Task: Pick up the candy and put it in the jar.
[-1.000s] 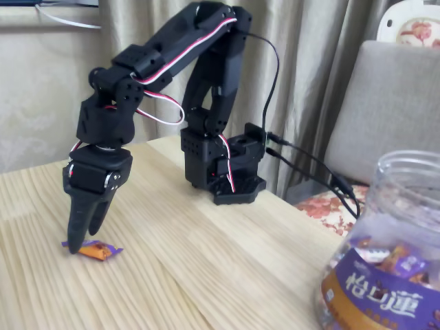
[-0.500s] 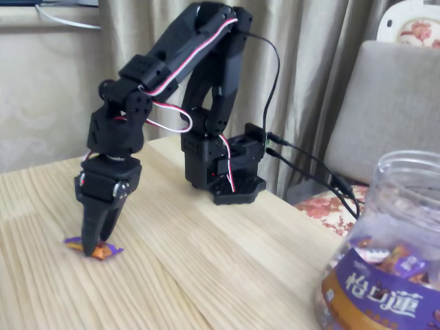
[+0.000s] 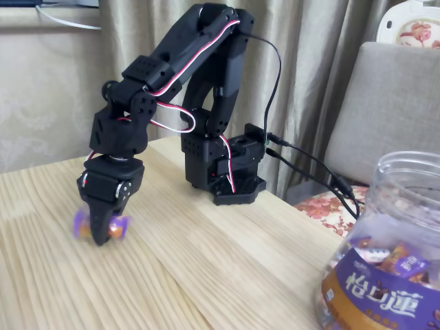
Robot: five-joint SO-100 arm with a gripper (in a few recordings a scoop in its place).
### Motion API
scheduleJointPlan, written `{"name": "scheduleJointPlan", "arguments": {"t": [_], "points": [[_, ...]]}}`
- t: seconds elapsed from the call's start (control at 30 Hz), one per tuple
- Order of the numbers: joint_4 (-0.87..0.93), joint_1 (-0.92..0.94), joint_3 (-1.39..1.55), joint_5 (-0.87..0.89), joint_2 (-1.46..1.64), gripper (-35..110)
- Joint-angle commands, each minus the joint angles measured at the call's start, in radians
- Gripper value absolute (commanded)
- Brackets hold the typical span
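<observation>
A: Where are we w/ the task?

B: Pick looks done, carry not yet begun. The black two-finger gripper point(image 3: 102, 232) points down w/ its fingers closed on the small purple-wrapped candy w/ an orange-brown middle point(image 3: 100, 225) — wrapper ends stick out on both sides of the tips.

A: Candy off the table?

B: Looks just clear of the light wooden tabletop point(image 3: 227, 275), but it's blurred, so can't swear to it. It sits at the picture's left, in front of the arm's black base point(image 3: 223, 172).

A: And the target?

B: The large clear plastic jar w/ a purple-and-brown label and white Chinese characters point(image 3: 385, 254) stands at the lower right of the fixed view, well apart from the gripper. No lid visible on it. Through the wall I can see a few similar wrapped sweets point(image 3: 388, 260) low down; the upper part looks empty.

A: Next move?

B: My guess — lift higher than the jar's rim, swing across to the right, centre over the mouth, then release. Grip is on a thin flat wrapper, so a slip en route is the risk.
</observation>
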Motion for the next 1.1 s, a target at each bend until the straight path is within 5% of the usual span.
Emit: {"name": "scheduleJointPlan", "arguments": {"t": [0.0, 0.27, 0.43, 0.8, 1.07], "points": [[0.0, 0.0, -0.011, 0.023, 0.06, 0], [0.081, 0.049, -0.081, 0.061, 0.141, 2], [0.127, 0.104, -0.132, 0.028, 0.109, 35], [0.584, -0.012, -0.127, -0.259, 0.37, 35], [0.67, -0.207, -0.077, -0.262, 0.44, 33]]}}
